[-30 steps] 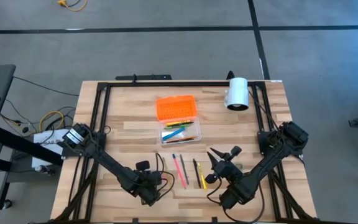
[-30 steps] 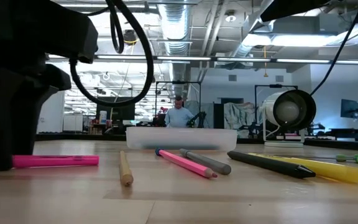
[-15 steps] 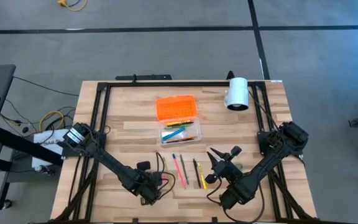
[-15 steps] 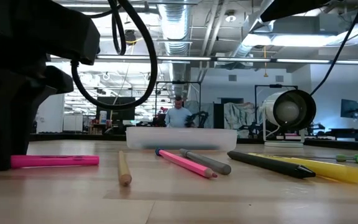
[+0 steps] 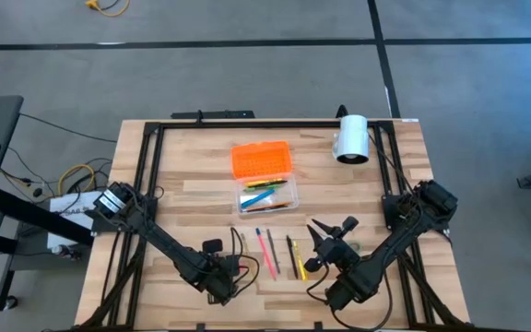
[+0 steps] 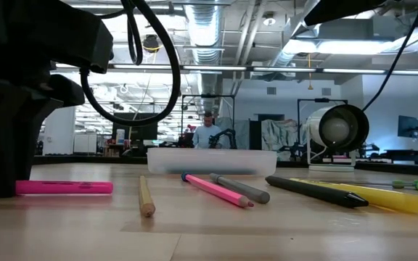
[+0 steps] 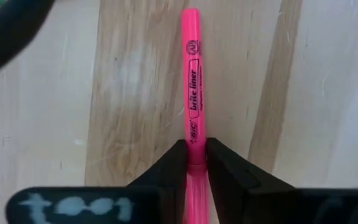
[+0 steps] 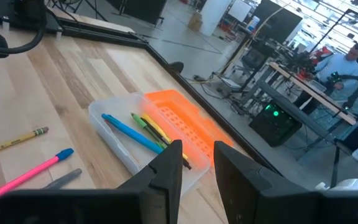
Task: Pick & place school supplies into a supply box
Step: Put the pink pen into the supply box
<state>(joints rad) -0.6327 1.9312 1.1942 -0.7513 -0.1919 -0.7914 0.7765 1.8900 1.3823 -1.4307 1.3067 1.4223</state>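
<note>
Left gripper (image 7: 196,163) down at the table's near edge, pinching the pink highlighter (image 7: 192,81) near its middle for a level lift. Supply box (image 5: 267,195) open mid-table, lid (image 5: 262,159) set behind, ready for loading. Right gripper (image 8: 197,157) raised, slightly parted, empty.

overhead straight down; table-level low; two wrist close-ups

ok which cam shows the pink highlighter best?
Left wrist view: the pink highlighter fills the frame lengthwise, label readable, with the left tool closed on its middle. The low view shows only part of its side, beside the dark arm. In the high view I can't pick it out. The right wrist view misses it.
</note>
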